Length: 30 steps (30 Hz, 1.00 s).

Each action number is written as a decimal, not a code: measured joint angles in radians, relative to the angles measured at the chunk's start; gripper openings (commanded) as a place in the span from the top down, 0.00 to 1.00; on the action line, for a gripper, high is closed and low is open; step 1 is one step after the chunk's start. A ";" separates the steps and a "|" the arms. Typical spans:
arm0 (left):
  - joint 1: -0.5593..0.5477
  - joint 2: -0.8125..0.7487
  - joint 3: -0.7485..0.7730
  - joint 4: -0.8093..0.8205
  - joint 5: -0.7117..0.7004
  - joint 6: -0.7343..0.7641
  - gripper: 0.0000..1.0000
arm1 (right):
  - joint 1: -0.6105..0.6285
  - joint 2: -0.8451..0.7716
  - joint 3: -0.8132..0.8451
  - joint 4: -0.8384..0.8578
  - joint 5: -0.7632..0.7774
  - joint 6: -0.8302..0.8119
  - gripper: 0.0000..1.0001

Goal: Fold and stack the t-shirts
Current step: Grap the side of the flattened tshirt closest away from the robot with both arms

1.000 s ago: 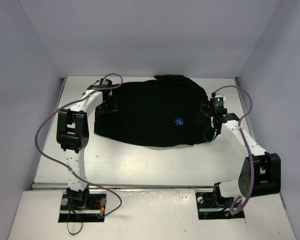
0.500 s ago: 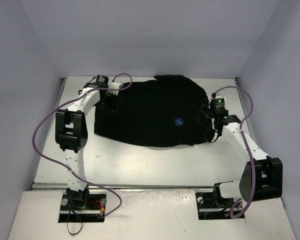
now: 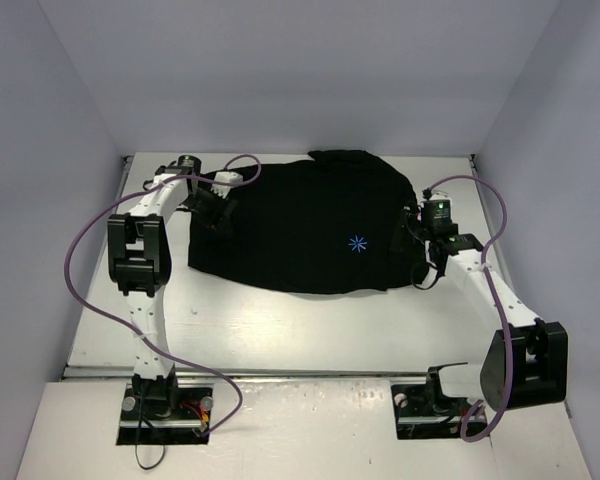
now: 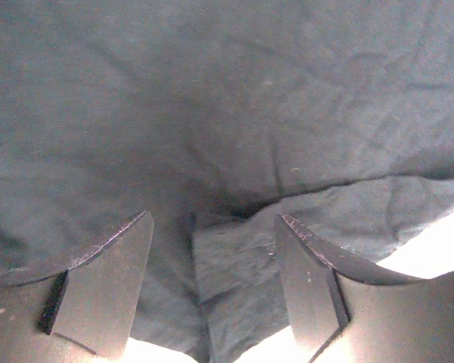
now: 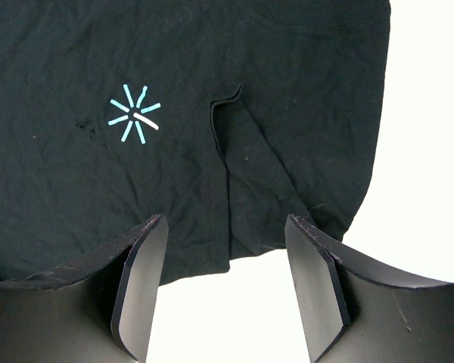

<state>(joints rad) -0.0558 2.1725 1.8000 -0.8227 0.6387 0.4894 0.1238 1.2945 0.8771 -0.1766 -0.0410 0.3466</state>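
Across the far half of the white surface (image 3: 280, 320), a plain black soft-fabric t-shirt (image 3: 310, 225) with a small blue starburst print (image 5: 134, 114) is spread flat and slightly rumpled. The cloth is judged light, limp and not slippery. No shape would be kept when lifted, so edges are better pinched than the middle. Jaws of the left gripper (image 4: 214, 217) are held apart over a tucked fold. Those of the right gripper (image 5: 225, 218) are spread, empty, over the shirt's right edge.

t-shirt (image 3: 300, 225): matt black cloth, soft, creased. left end effector fingers (image 4: 98, 295): dark matt plastic, scuffed edges.
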 measured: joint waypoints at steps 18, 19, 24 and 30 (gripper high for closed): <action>-0.001 0.032 0.005 -0.055 0.038 0.058 0.71 | 0.000 -0.001 -0.008 0.000 -0.006 0.000 0.39; -0.001 0.032 0.005 -0.056 0.038 0.058 0.76 | 0.000 -0.001 -0.009 0.000 -0.007 0.000 0.39; -0.001 0.032 0.003 -0.057 0.038 0.055 1.00 | 0.000 -0.001 -0.011 0.000 -0.009 -0.001 0.39; -0.001 0.022 0.002 -0.057 0.039 0.046 1.00 | 0.000 -0.001 -0.011 0.000 -0.008 0.003 0.39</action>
<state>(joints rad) -0.0570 2.1946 1.8023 -0.8799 0.6778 0.5355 0.1238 1.2937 0.8658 -0.1768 -0.0495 0.3500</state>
